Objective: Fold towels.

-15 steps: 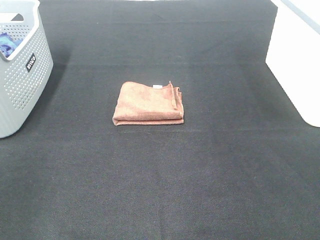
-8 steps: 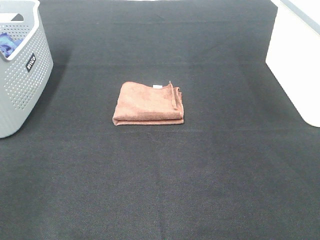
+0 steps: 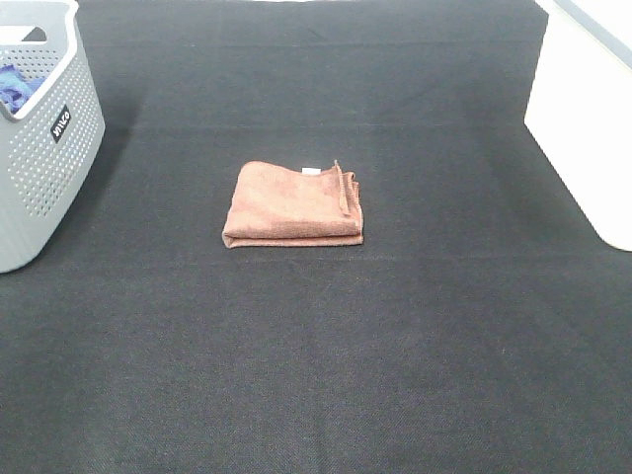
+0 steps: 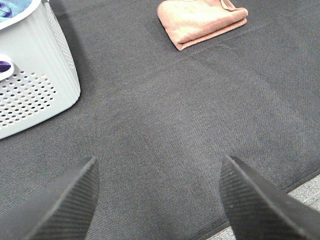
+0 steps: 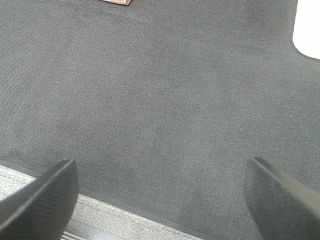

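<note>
A reddish-brown towel (image 3: pixel 293 205) lies folded into a small rectangle at the middle of the black mat, with a small white tag at its far edge. It also shows in the left wrist view (image 4: pixel 200 20), and one corner of it shows in the right wrist view (image 5: pixel 116 1). Neither gripper shows in the exterior high view. My left gripper (image 4: pixel 157 172) is open and empty, high over the mat, well short of the towel. My right gripper (image 5: pixel 160 177) is open and empty near the mat's front edge.
A grey perforated basket (image 3: pixel 44 148) stands at the far left, with blue cloth (image 3: pixel 14 87) inside; it also shows in the left wrist view (image 4: pixel 35 75). A white box (image 3: pixel 583 118) stands at the right edge. The mat's front edge (image 5: pixel 125 210) lies under the right gripper.
</note>
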Tool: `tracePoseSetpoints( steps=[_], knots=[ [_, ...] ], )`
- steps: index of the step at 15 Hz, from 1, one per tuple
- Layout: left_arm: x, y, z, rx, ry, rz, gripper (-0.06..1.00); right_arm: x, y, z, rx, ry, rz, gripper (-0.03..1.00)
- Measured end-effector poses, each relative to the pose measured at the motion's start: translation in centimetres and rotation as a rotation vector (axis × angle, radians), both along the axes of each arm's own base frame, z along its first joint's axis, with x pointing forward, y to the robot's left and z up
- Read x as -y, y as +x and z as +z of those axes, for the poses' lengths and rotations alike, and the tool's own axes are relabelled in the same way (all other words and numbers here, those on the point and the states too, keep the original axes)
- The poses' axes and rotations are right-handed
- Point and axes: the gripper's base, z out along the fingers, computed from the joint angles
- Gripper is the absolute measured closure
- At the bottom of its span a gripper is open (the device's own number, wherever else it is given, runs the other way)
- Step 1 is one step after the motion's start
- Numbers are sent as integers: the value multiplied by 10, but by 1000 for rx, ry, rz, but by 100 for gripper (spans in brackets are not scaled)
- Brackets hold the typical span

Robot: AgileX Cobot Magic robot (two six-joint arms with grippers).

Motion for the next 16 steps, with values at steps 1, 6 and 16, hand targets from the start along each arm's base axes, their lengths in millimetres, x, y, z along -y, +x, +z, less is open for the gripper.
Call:
tracePoseSetpoints(
  steps=[1,6,16],
  knots=[
    [0,0,0,0,-1,0,28,0,0,0,0,0,0,12],
    [0,0,0,0,-1,0,28,0,0,0,1,0,0,12],
    [-1,2,0,1,-2,184,28,4,-36,3,236,33,-91,12]
  ],
)
